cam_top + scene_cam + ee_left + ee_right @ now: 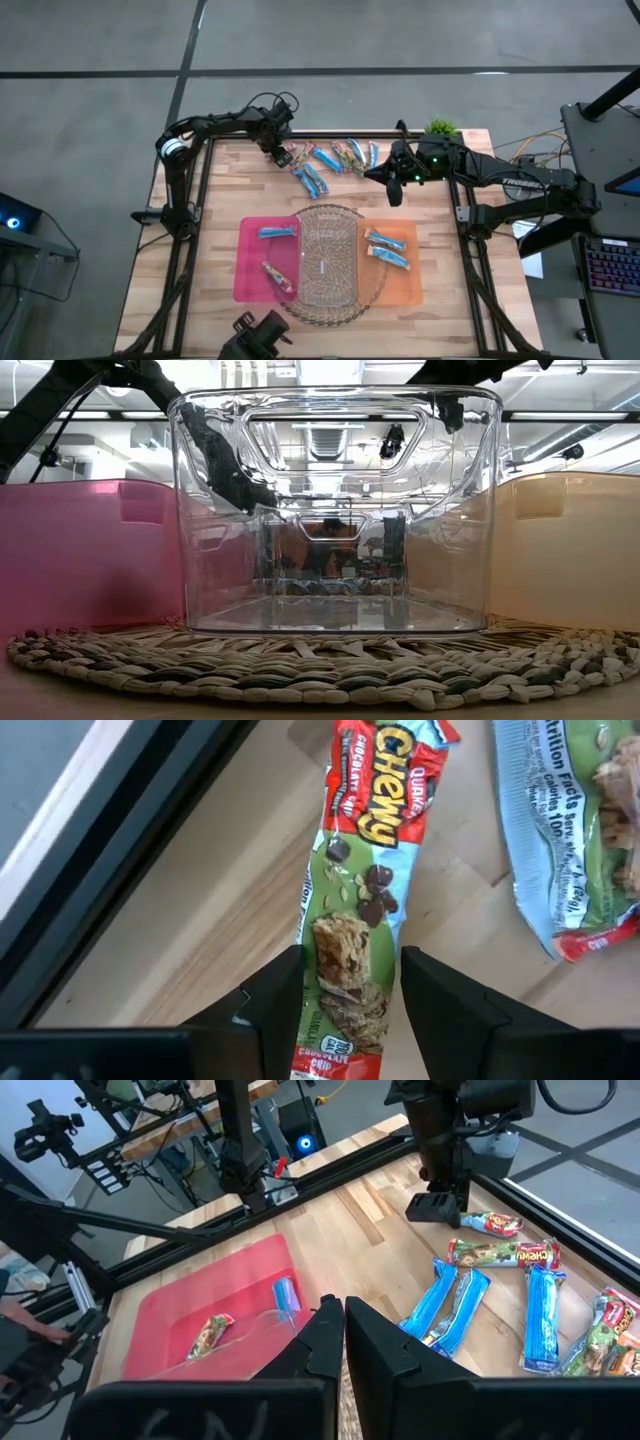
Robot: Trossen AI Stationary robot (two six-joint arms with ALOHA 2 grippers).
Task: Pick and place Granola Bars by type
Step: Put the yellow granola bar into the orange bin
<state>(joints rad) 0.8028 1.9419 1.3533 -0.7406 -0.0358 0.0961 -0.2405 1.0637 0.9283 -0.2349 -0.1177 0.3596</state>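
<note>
**Left hand straddles a chocolate-chip bar at the far edge of the surface**

The left hand point(350, 1005) is down at the far left end of the loose row of Granola Bars point(330, 158) on the wooden surface point(200, 250); its fingers point(275, 1000) stand apart on either side of a brown-and-green chocolate-chip bar point(350, 920), close to the wrapper's flanks, but I cannot tell whether they already pinch it; the bar lies flat. The right hand point(335, 1325) hovers clenched and empty near the far right end of the row, beside the small green plant point(441, 128).

Nearer, three bins stand side by side: a pink bin point(250, 262) on the left holding one blue bar and one brown bar, a clear bin point(330, 225) in the middle on a woven mat point(370, 298), an orange bin point(410, 285) on the right holding two blue bars.

The bar looks light, with a slick, crinkly foil wrapper over a soft, chewy core; a hard squeeze would likely dent it, and the flat sealed ends would fold and slip; the best hold is probably across the narrow width at the thick middle, pressed gently.
</note>
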